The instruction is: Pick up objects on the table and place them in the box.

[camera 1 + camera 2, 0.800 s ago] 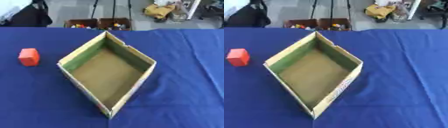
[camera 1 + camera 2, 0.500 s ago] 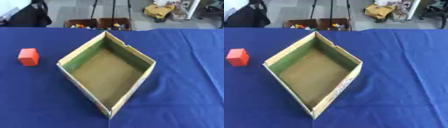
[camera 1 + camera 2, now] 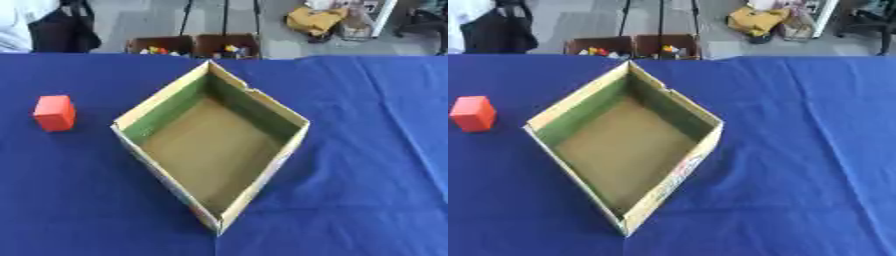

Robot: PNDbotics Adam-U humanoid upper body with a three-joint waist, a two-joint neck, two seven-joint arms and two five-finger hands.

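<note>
We see neither hand in either view.
An open cardboard box [image 3: 262,102] sits corner-on on the blue tablecloth [image 3: 798,150]; the red block [image 3: 54,113] (upright) lies apart, leftward.

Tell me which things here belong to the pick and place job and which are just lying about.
Part of the job:
red block, on the blue tablecloth left of the box
open cardboard box, nothing inside it

Just lying about:
two boxes of small colourful items on the floor beyond the table
yellow bag on the floor

Neither hand is in view.
</note>
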